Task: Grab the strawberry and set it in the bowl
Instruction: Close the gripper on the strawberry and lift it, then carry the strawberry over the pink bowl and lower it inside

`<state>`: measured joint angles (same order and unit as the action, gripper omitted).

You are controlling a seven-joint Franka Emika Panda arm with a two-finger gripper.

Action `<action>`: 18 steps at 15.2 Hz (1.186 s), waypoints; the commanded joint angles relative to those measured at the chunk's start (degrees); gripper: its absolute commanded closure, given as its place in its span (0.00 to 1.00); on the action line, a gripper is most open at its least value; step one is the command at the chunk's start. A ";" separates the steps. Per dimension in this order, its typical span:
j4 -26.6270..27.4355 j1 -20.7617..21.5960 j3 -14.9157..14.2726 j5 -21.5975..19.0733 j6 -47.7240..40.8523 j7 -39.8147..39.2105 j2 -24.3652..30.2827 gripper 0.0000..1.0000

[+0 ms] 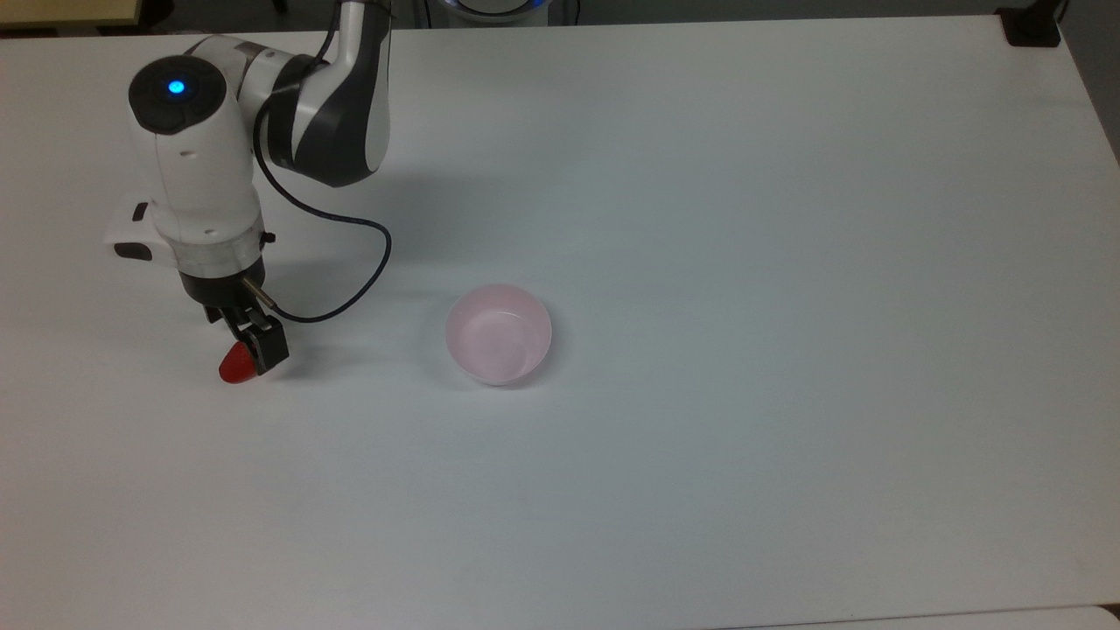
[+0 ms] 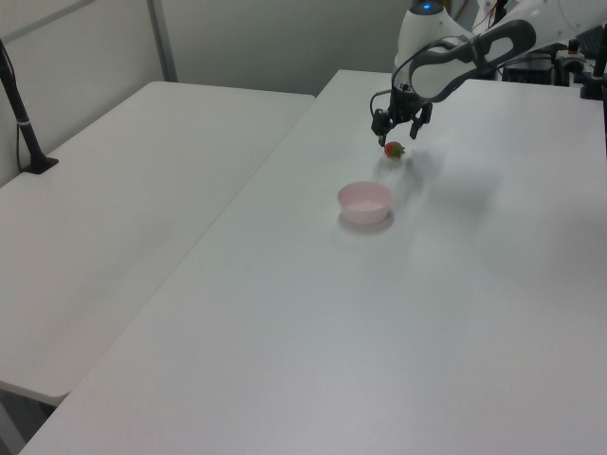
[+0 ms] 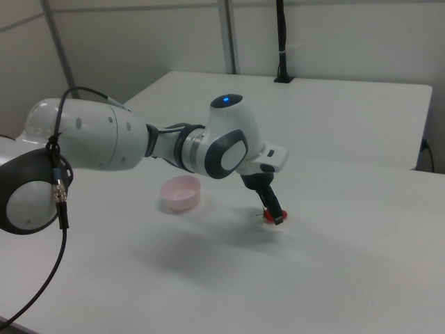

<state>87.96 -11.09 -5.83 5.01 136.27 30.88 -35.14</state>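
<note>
The red strawberry (image 1: 233, 367) lies on the white table (image 1: 744, 262) toward the top view's left, its stem end hidden under my gripper (image 1: 258, 354). The gripper is open and low over the fruit, its fingers spread to either side of it in the left view. There the strawberry (image 2: 394, 149) sits just below the gripper (image 2: 397, 134). In the right view the strawberry (image 3: 282, 215) shows beside the gripper (image 3: 273, 212). The pale pink bowl (image 1: 499, 334) stands empty to the top view's right of the fruit, also seen as the bowl (image 2: 365, 202) and the bowl (image 3: 181, 193).
A black cable (image 1: 354, 229) loops from the wrist toward the bowl's side. A black clamp (image 1: 1031, 26) sits at the table's far right corner in the top view. A second white table (image 2: 123, 190) with a black post (image 2: 21, 109) adjoins in the left view.
</note>
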 commanded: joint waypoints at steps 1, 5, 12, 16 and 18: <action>-0.34 0.54 -0.41 1.49 1.28 1.72 -1.07 0.13; -0.34 0.54 -0.41 1.31 3.12 1.81 -1.68 0.42; -0.25 1.59 0.29 5.27 2.25 -4.14 0.42 0.77; 0.54 6.15 1.34 4.66 -4.76 -11.18 5.77 0.77; 0.63 8.44 3.01 4.39 -9.24 -13.74 7.89 0.77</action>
<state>86.16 -6.48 -4.33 9.44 133.78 21.52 -32.78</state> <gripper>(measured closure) 0.555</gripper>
